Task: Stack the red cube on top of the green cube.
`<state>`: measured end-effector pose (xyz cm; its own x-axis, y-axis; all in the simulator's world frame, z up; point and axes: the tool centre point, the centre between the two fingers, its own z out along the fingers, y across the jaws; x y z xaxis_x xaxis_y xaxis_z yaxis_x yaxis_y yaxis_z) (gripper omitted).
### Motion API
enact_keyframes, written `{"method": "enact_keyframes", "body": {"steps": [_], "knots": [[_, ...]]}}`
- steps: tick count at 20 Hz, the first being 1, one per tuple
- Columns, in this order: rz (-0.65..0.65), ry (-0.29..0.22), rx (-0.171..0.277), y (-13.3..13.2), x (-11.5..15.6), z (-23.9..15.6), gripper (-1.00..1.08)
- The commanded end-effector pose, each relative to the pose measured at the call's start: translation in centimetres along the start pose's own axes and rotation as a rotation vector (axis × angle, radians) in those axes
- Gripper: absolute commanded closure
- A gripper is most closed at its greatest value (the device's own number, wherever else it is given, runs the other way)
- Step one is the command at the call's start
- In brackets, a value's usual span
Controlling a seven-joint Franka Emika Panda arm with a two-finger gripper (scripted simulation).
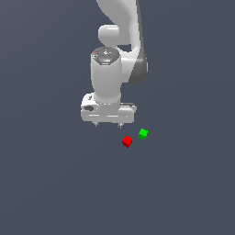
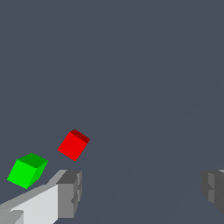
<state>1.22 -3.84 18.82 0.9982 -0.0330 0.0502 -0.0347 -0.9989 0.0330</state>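
Grey floor under upright arm (image 1: 110, 69), fingers (image 2: 70, 192) apart.

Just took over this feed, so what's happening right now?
A white robot arm's gripper hangs open and empty above the grey floor. The tiny bright red cube and the tiny bright green cube both sit on the floor, close together but apart, off to the exterior view's right of the gripper. Neither is grasped, so stacking has not started.
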Motion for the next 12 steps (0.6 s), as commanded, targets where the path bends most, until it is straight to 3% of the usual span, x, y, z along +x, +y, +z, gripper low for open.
{"method": "enact_keyframes", "body": {"steps": [1, 12], "knots": [[0.000, 0.000, 0.000, 0.0, 0.0, 0.0, -0.92], [0.069, -0.007, 0.002, -1.0, -0.5, 1.4, -0.92]]}}
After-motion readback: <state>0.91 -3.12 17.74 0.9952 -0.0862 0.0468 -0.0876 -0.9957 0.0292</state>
